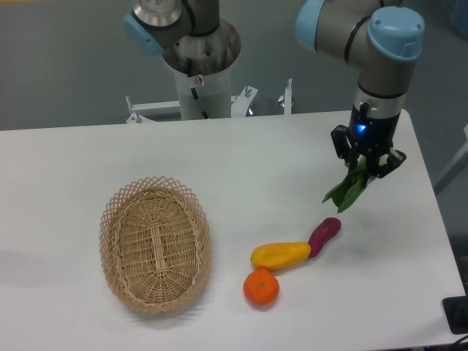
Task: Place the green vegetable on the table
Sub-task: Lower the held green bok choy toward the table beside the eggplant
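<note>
The green vegetable (349, 190) hangs leaf-end down from my gripper (365, 165), which is shut on its upper end at the right side of the white table (241, 168). Its dark leaves dangle well above the tabletop, up and to the right of the purple piece. The pale stem end is hidden between the fingers.
A purple eggplant-like piece (324, 233), a yellow vegetable (281, 254) and an orange (261, 288) lie in a cluster below the gripper. An oval wicker basket (155, 243) stands at the left. The arm's base (199, 69) rises at the table's back edge.
</note>
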Motion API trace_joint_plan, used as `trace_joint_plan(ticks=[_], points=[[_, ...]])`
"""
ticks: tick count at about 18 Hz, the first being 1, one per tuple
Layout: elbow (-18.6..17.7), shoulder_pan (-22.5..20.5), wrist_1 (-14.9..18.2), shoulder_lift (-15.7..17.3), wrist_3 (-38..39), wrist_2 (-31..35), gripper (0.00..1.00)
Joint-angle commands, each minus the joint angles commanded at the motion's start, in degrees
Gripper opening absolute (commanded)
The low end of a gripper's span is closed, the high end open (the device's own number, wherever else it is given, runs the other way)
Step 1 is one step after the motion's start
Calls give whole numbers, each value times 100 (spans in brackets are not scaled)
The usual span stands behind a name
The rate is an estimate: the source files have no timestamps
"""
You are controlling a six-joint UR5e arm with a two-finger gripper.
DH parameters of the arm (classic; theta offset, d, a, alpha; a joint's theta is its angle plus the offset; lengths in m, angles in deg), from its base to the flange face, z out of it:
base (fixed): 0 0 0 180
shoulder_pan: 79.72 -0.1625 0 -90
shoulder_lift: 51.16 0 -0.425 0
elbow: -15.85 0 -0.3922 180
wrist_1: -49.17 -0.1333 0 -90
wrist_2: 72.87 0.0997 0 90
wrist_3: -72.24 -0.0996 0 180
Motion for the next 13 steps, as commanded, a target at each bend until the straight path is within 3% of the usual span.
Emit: trace_joint_plan(ticks=[5, 9, 13], points=[[-298, -96, -17, 35, -44, 35, 37], [-877, -132, -70, 184, -544, 53, 37], [-1098, -141, -79, 185, -1184, 315, 37]])
